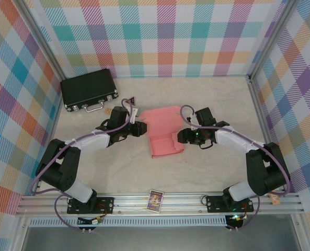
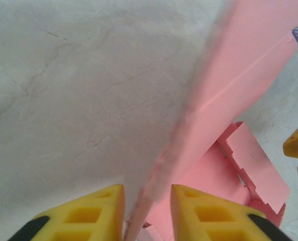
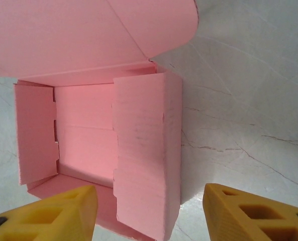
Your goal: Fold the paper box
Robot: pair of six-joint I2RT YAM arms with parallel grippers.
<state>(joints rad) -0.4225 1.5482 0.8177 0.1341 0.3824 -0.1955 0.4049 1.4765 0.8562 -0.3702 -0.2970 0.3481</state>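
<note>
The salmon-pink paper box [image 1: 162, 117] lies half folded in the middle of the table, with its lid flap spread toward the back and its side walls raised. My left gripper [image 1: 142, 128] is at the box's left side. In the left wrist view its yellow fingers [image 2: 88, 216] straddle the edge of an upright pink wall [image 2: 239, 75], and a gap shows beside the wall. My right gripper [image 1: 181, 137] is at the box's right side. It is open [image 3: 150, 193], its fingers wide on either side of the folded-in right wall [image 3: 143, 150].
A black hard case [image 1: 88, 89] with metal latches lies at the back left. A small printed card [image 1: 155, 200] leans on the front rail between the arm bases. Checked walls close in the left, back and right sides.
</note>
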